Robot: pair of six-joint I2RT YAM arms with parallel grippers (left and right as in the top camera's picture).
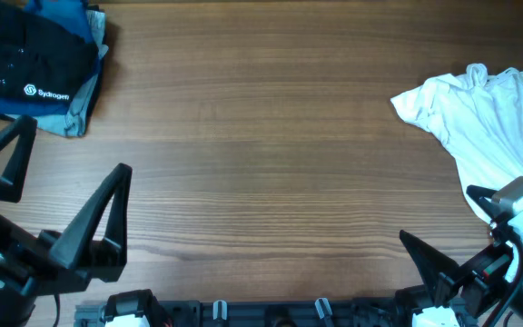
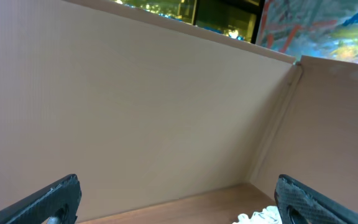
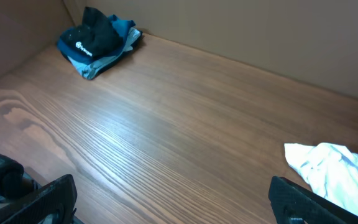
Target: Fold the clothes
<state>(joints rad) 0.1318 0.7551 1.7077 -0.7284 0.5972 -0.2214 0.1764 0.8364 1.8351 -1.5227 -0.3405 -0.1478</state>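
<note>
– At the far left corner of the table (image 1: 261, 136), how does the black T-shirt (image 1: 27, 68) lie?

– It lies as a compact bundle with the white logo facing up, on top of a blue shirt (image 1: 78, 107). No gripper touches it.

– What is the state of the end effectors?

– The left gripper (image 1: 76, 145) has its jaws spread wide with nothing between them, and sits high above the table, clear of the stack. The right gripper (image 1: 436, 213) is likewise spread and empty, at the near right edge, just beside a crumpled white T-shirt (image 1: 488, 109).

– What does the step in hand require?

– The fold appears complete, so the concern is leaving it undisturbed. The left arm is already high enough to travel sideways. The fabric looks thin and soft, and a finger that catches an edge would probably drag the top layer open.

– What of the surface and surroundings?

– The table is wood-grained and bare between the two piles. Plain beige panels (image 2: 135, 93) enclose it and meet at a corner. Blurred bright colours show above their top edge.
</note>
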